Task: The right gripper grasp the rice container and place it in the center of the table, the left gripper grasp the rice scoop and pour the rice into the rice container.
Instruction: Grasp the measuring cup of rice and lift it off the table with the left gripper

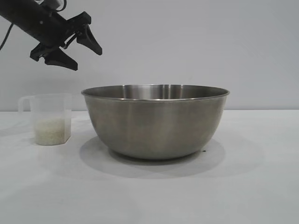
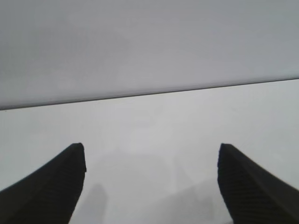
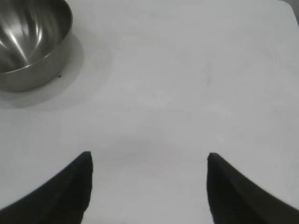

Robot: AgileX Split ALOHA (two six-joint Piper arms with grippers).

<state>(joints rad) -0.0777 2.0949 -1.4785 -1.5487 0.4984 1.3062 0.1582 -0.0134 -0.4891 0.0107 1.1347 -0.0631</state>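
Note:
The rice container (image 1: pixel 155 121), a large steel bowl, stands upright in the middle of the white table (image 1: pixel 252 186); it also shows in the right wrist view (image 3: pixel 30 42), looking empty. The rice scoop (image 1: pixel 49 118), a clear plastic cup with its handle turned away from the bowl, stands to the bowl's left with rice (image 1: pixel 50 129) in its bottom. My left gripper (image 1: pixel 86 55) is open and empty, high in the air above the scoop. In the left wrist view its fingers (image 2: pixel 56 184) frame only bare table. My right gripper (image 3: pixel 148 161) is open and empty over bare table, away from the bowl.
The table's far edge (image 2: pixel 149 93) meets a plain grey wall. A table corner shows in the right wrist view (image 3: pixel 288 9). The bowl casts a broad shadow (image 1: pixel 154 163) on the tabletop around its base.

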